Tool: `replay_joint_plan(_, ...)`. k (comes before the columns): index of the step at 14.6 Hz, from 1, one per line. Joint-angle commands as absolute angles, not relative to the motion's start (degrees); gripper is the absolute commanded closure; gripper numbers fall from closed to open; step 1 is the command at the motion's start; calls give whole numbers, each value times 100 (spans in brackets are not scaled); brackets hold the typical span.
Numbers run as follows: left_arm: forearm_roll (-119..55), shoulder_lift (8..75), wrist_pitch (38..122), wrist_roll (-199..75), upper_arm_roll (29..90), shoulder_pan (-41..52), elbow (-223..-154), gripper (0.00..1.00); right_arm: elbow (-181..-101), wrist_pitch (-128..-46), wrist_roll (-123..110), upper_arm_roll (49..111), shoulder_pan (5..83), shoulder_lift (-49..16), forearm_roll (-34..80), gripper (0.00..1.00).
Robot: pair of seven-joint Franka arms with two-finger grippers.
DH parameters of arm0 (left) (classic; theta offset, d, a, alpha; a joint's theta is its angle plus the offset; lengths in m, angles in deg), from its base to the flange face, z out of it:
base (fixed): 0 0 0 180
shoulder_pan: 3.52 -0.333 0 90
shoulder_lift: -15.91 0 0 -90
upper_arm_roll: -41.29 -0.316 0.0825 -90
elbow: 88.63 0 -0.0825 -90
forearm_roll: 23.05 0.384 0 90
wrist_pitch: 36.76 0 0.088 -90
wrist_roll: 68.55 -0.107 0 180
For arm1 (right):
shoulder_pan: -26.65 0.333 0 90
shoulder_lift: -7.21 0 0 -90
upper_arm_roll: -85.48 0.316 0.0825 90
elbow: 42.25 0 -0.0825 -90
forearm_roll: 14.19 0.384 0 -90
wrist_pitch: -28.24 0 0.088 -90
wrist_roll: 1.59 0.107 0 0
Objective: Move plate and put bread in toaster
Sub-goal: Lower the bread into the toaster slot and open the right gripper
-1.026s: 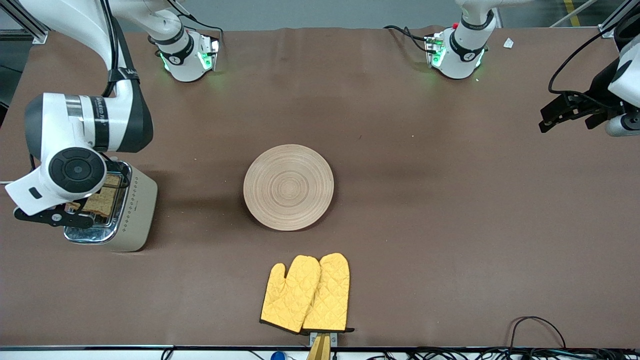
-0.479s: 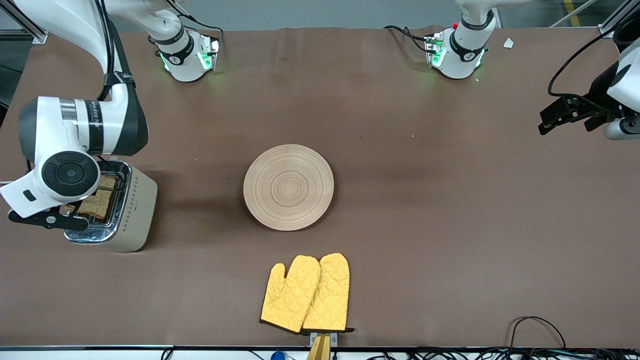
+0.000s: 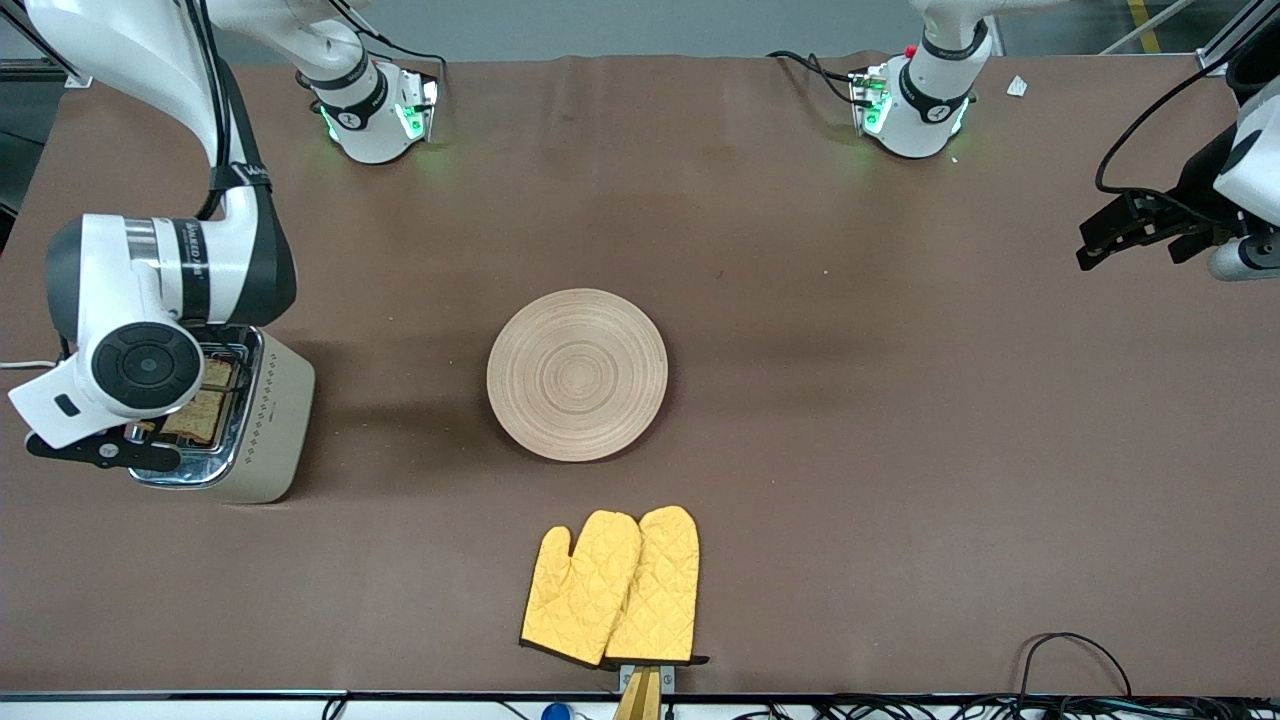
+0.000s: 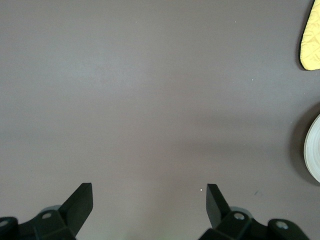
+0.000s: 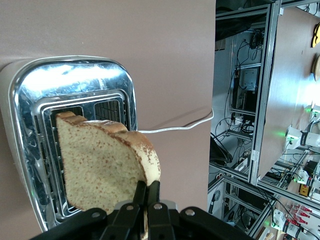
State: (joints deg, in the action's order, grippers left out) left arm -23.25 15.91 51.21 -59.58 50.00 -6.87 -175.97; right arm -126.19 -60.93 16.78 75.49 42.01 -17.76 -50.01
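Observation:
The cream-beige toaster [image 3: 270,420] with its chrome top [image 5: 75,85] stands at the right arm's end of the table. My right gripper [image 5: 147,187] is shut on the edge of the brown speckled bread [image 5: 100,165] and holds the slice over the toaster's slots; the bread also shows under the wrist in the front view [image 3: 205,410]. The wooden plate [image 3: 577,374] lies flat at the table's middle, with nothing on it. My left gripper [image 3: 1100,240] is open and empty, up over the left arm's end of the table, and the arm waits there.
A pair of yellow oven mitts [image 3: 612,586] lies nearer the front camera than the plate. The toaster's white cord [image 5: 175,125] runs off the table's end. Cables [image 3: 1070,660] lie at the table's front edge.
My right wrist has shifted slightly over the toaster with the bread still held. The left arm has barely moved. The plate has not moved.

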Motion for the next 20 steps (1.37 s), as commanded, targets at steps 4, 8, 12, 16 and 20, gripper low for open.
replay_joint_plan(4,-2217,1679,5104,-6275,4991,-669,-17476,0,-12812,-6246,1661,7608,4133,-1784,-5110,99)
replay_joint_plan(8,-2218,1670,5104,-6266,4991,-669,-17502,0,-12777,-6238,1678,7617,4080,-2249,-5066,29)
replay_joint_plan(12,-2226,1670,5104,-6292,4999,-669,-17502,0,-12724,-6246,1599,7634,3930,-2276,-5040,0)
replay_joint_plan(16,-2226,1670,5104,-6292,4991,-678,-17511,0,-12181,-6106,1591,7617,3939,-2101,-4058,0)
replay_joint_plan(20,-2218,1670,5104,-6283,4991,-669,-17511,0,-11775,-5544,1599,7660,3966,-1767,-3793,0)
